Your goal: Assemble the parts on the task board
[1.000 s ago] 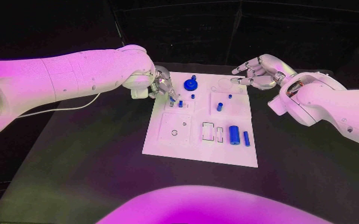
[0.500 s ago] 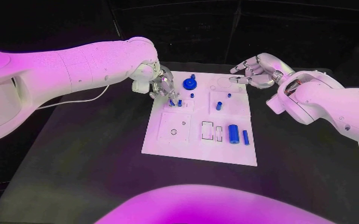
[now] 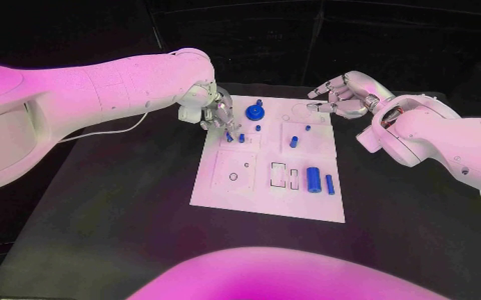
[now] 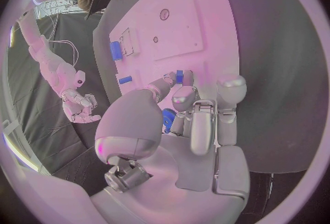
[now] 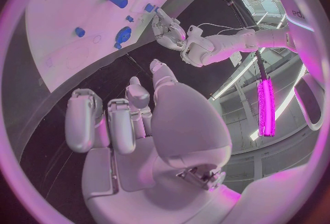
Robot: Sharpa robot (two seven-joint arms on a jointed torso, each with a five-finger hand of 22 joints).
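The task board (image 3: 269, 175) lay in the middle of the black table (image 3: 110, 203), and by my judgement the assembly was only partly done. A round blue part (image 3: 256, 112) sat near the board's far edge with small blue pegs (image 3: 294, 142) standing around it — while a blue cylinder (image 3: 313, 180) and a thin blue bar (image 3: 330, 185) lay loose beside open slots (image 3: 279, 174), so several places were not yet filled. The left hand (image 3: 213, 115) was at the board's far-left corner, its fingers (image 4: 199, 119) bent down over a small blue part (image 4: 179, 76); whether it had hold of it, I could not tell — the fingers hid the contact. The right hand (image 3: 343, 97) hovered off the far-right corner, fingers loosely curled, holding nothing. Which pegs were fully seated was too small to judge.
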